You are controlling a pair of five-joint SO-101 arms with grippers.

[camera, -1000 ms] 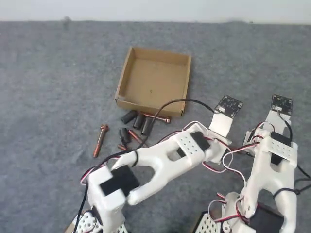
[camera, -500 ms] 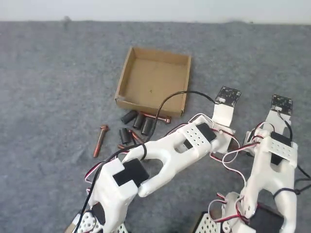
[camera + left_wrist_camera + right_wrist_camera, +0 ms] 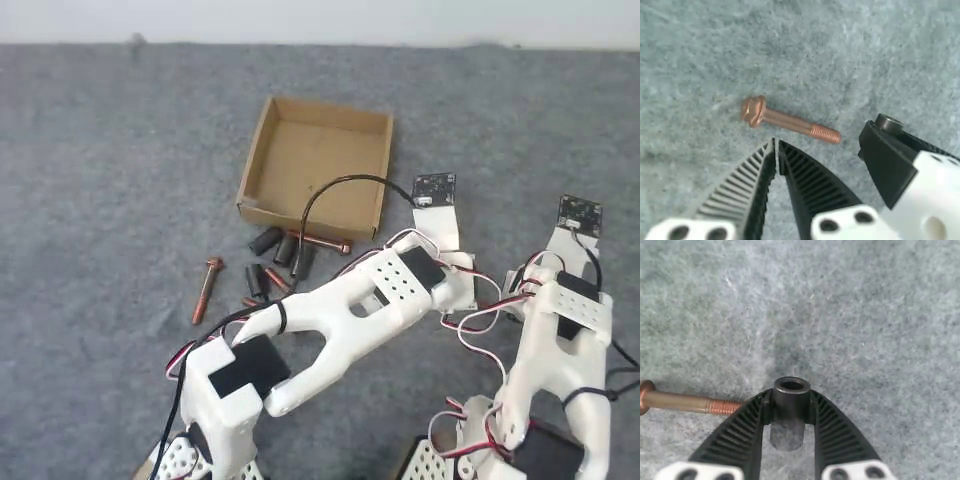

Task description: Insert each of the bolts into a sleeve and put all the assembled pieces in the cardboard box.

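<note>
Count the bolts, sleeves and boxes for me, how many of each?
Copper bolts: 5, one barely peeking from under an arm
Black sleeves: 5, one held in the right arm's fingers
Cardboard box: 1
Total: 11

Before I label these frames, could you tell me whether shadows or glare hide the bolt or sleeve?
Left wrist view: even light, no glare on the bolt. Right wrist view: sleeve in the right gripper unshadowed. High view: faint shadows under the arms.
</note>
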